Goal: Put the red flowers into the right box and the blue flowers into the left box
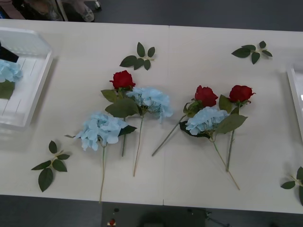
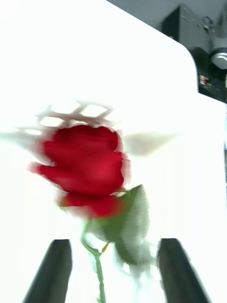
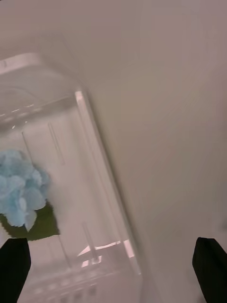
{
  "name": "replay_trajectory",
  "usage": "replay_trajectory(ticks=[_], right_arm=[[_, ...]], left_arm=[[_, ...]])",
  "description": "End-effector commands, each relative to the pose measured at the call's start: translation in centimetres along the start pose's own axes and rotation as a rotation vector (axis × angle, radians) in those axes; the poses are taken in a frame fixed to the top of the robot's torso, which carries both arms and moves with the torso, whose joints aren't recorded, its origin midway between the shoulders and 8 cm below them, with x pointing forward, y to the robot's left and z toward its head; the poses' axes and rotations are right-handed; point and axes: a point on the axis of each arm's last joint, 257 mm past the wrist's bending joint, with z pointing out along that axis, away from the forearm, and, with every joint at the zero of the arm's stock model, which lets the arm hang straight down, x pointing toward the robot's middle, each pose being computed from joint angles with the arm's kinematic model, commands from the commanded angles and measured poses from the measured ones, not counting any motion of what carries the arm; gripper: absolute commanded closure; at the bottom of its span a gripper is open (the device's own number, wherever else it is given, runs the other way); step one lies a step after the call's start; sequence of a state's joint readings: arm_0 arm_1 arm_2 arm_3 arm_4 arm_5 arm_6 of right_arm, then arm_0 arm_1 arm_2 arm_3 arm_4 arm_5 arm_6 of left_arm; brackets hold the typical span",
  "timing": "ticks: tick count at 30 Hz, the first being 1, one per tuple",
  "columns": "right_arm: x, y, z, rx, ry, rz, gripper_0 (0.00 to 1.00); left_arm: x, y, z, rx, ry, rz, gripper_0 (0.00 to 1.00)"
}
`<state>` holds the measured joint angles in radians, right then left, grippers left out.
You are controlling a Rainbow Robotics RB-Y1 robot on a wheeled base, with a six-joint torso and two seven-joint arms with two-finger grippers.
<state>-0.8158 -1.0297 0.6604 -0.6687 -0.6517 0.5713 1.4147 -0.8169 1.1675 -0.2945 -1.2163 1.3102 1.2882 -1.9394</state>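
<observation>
Left gripper [image 3: 113,265]: it is hanging over the left box with its black fingers [image 3: 14,267] spread wide apart and gripping nothing; a dark sliver of it is showing at the far left edge of the front view.

Left box [image 3: 101,156]: the translucent bin is lying under and ahead of the left fingers; its long rim is running between the two fingertips, with bare table [image 3: 170,118] lying beyond the rim on the other fingertip's side.

Blue flower in the box [image 3: 21,191]: one pale blue puff with a green leaf is lying inside the bin, just ahead of one left fingertip; in the front view it is sitting at the box's left edge.

Right gripper [image 2: 113,272]: its black fingers [image 2: 49,272] are standing apart; a thin green stem is passing between them, and whether either finger is touching it cannot be told.

Red flower at the right gripper [image 2: 85,165]: the blurred rose head is sitting just ahead of the fingertips, with a green leaf nearer the fingers, over a bright white surface.

Flowers on the table: three red flowers [image 1: 122,79] and three blue flowers [image 1: 100,129] are lying in two clusters mid-table, well apart from both grippers.

Right box [image 1: 296,101]: only its rim is showing at the right edge.

Leaf sprigs [image 1: 138,59]: these are lying loose around the clusters.
</observation>
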Motion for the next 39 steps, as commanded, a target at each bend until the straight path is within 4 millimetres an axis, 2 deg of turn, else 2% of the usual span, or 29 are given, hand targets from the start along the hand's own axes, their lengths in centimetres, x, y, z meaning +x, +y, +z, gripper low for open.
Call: replay_trajectory(ticks=[1, 2, 4, 5, 7, 8, 10, 12, 14, 15, 17, 18, 20, 24, 26, 32, 39], right_arm=[[-0.1, 2.8, -0.8, -0.098, 0.003, -0.008, 0.18], [0.0, 3.3, -1.1, -0.118, 0.012, 0.002, 0.18], [0.1, 6.6, -3.1, -0.239, 0.048, 0.051, 0.17], [0.3, 7.3, -3.7, -0.269, 0.063, 0.067, 0.17], [0.7, 10.7, -6.7, -0.399, 0.108, 0.139, 0.17], [1.1, 11.3, -7.4, -0.424, 0.123, 0.157, 0.17], [2.4, 14.3, -10.2, -0.518, 0.165, 0.219, 0.17], [2.9, 15.6, -12.1, -0.561, 0.189, 0.262, 0.17], [3.9, 17.3, -14.2, -0.603, 0.218, 0.303, 0.17], [4.1, 17.5, -14.6, -0.607, 0.225, 0.312, 0.17], [4.9, 19.4, -15.9, -0.639, 0.256, 0.349, 0.17], [5.0, 20.0, -16.1, -0.648, 0.263, 0.358, 0.17], [5.5, 21.8, -16.1, -0.657, 0.277, 0.369, 0.17], [5.4, 24.1, -15.5, -0.658, 0.253, 0.362, 0.17], [5.5, 25.5, -15.0, -0.649, 0.241, 0.348, 0.17], [5.5, 28.5, -15.0, -0.628, 0.231, 0.311, 0.17], [5.4, 30.4, -15.0, -0.622, 0.214, 0.299, 0.17]], left_arm=[[0.3, -4.9, 2.5, -0.011, -0.054, -0.113, 0.00], [0.6, -5.6, 2.9, -0.011, -0.062, -0.128, 0.00], [2.0, -8.7, 4.3, 0.005, -0.099, -0.166, 0.00], [2.5, -9.3, 4.5, 0.009, -0.106, -0.176, 0.00], [4.6, -11.7, 5.2, 0.035, -0.118, -0.211, 0.00], [5.1, -12.2, 5.3, 0.041, -0.119, -0.217, 0.00], [7.6, -15.1, 5.5, 0.094, -0.105, -0.263, 0.00], [9.5, -17.2, 5.3, 0.135, -0.088, -0.288, 0.00], [12.7, -19.8, 4.7, 0.181, -0.040, -0.322, 0.00], [13.2, -20.5, 4.4, 0.195, -0.034, -0.331, 0.00], [15.4, -23.3, 3.2, 0.243, 0.009, -0.392, 0.00], [15.8, -24.0, 3.0, 0.255, 0.022, -0.417, 0.00], [16.6, -26.9, 2.3, 0.305, 0.065, -0.495, 0.00], [17.6, -30.2, 2.5, 0.357, 0.135, -0.574, 0.00], [18.0, -32.2, 3.4, 0.375, 0.160, -0.617, 0.00], [16.8, -33.9, 6.5, 0.306, 0.162, -0.669, 0.00], [15.8, -31.6, 10.1, 0.196, 0.131, -0.674, 0.00]])
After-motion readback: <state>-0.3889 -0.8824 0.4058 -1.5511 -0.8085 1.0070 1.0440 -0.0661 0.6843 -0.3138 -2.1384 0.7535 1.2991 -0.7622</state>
